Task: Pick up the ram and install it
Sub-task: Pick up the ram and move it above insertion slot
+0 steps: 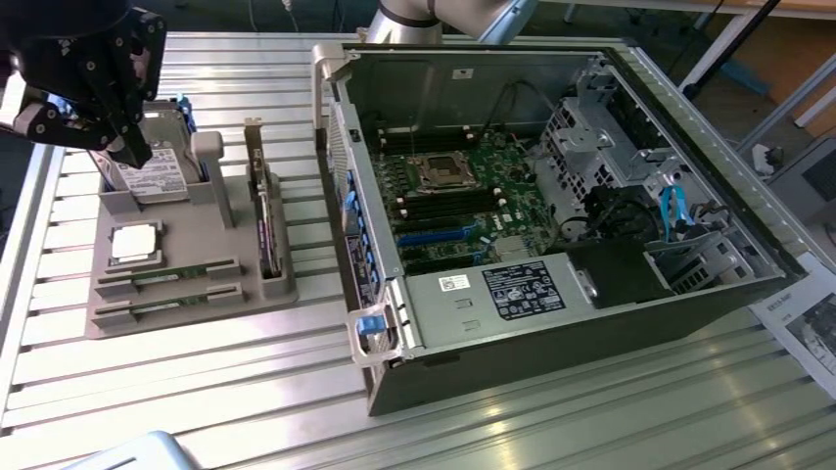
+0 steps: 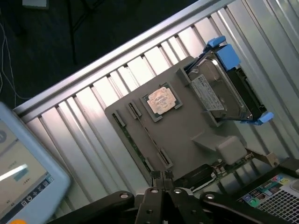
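**A:** Progress on the task, as it stands?

**B:** None that shows. The ram (image 1: 170,273) lies in its holder on the tray (image 1: 196,318), toward the tray's near edge, with a second stick (image 1: 170,300) just beside it. Neither one is lifted.

**A:** And the case?

**B:** The case (image 1: 679,284) stands open on the exterior view's right, apart from the tray. Its board (image 1: 477,220) is exposed. The long slots (image 1: 438,208) below the socket (image 1: 444,171) look bare, though I can't be sure from this angle. So I'd judge that both the pick and the install are left to do.

**A:** Where is the gripper?

**B:** The gripper (image 1: 131,152) hangs over the tray by the ram's end, away from the drive (image 1: 151,181). It does not touch the drive. It is well above the ram, and the chip (image 1: 135,243) lies beside the ram on the tray.

**A:** Is it wide or closed?

**B:** It is closed. In the wrist view the fingers (image 2: 156,182) are pressed together with nothing between them, so it holds nothing. In that view the ram (image 2: 148,135) lies across the tray beyond the tips, untouched.
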Controlling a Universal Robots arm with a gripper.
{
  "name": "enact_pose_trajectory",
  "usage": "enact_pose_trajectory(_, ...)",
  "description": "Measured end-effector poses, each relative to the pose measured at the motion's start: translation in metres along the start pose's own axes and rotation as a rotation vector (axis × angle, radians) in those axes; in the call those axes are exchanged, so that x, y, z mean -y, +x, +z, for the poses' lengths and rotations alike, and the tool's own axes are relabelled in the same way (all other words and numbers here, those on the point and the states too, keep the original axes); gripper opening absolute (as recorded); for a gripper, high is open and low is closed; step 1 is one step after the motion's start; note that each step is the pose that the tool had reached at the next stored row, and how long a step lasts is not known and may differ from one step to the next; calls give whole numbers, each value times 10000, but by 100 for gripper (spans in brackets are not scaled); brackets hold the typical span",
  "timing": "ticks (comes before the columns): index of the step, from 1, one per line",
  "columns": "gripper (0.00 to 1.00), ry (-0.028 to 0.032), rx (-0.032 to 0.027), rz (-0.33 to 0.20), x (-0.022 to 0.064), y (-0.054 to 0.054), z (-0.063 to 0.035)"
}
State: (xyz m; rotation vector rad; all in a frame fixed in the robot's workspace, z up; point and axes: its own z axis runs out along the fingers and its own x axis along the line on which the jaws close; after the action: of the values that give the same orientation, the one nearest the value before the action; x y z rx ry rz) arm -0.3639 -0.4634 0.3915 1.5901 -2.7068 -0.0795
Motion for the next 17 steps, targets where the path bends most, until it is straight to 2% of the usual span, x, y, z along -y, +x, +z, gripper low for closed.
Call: enact_pose_trajectory(17,10,-65,-117,-2634,0,0,7)
